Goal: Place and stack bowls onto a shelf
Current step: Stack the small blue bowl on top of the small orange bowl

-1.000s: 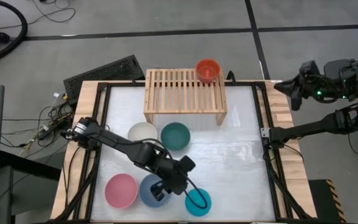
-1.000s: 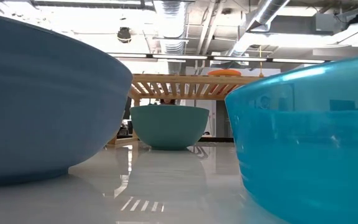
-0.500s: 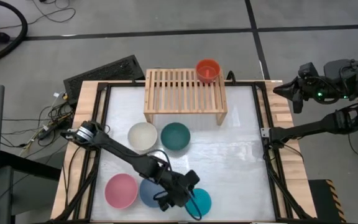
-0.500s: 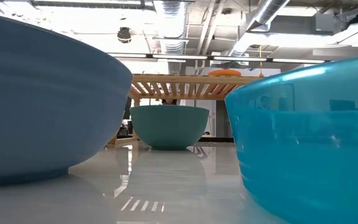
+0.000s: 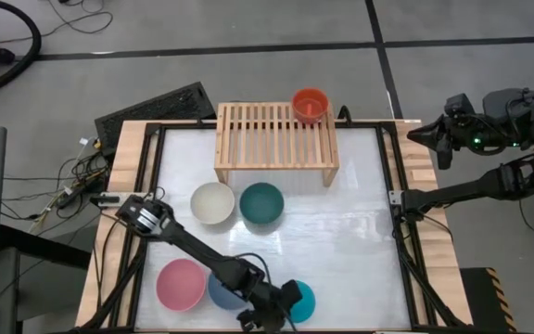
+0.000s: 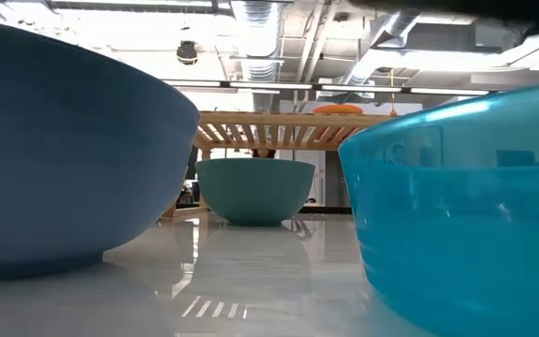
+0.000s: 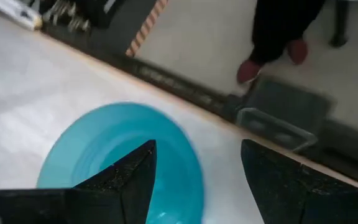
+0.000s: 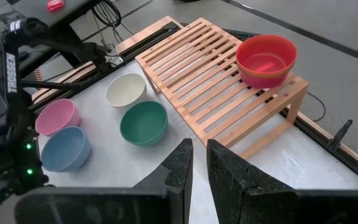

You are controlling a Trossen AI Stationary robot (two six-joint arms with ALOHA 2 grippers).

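The teal bowl point(image 5: 304, 299) stands at the table's near edge, right of the slate blue bowl point(image 5: 219, 289) and the pink bowl point(image 5: 180, 283). My left gripper point(image 7: 197, 180) is open and low over the teal bowl point(image 7: 98, 155), one finger above its hollow and the other outside its rim; I see no touch. The cream bowl point(image 5: 212, 203) and the dark green bowl point(image 5: 261, 202) stand in front of the shelf point(image 5: 274, 139). A red-orange bowl point(image 5: 310, 104) sits on the shelf's far right corner. My right gripper point(image 8: 199, 163) waits raised off the table's right edge, slightly open.
The table's near edge rail point(image 7: 185, 90) runs just beyond the teal bowl, and a person's leg and red shoe point(image 7: 272, 50) stand on the floor past it. Bare white table point(image 5: 341, 241) lies right of the bowls. Most of the shelf's slats point(image 8: 197, 81) are bare.
My left gripper has gone down and toward the table's near edge, from above the slate blue bowl to the teal bowl. No bowl has moved.
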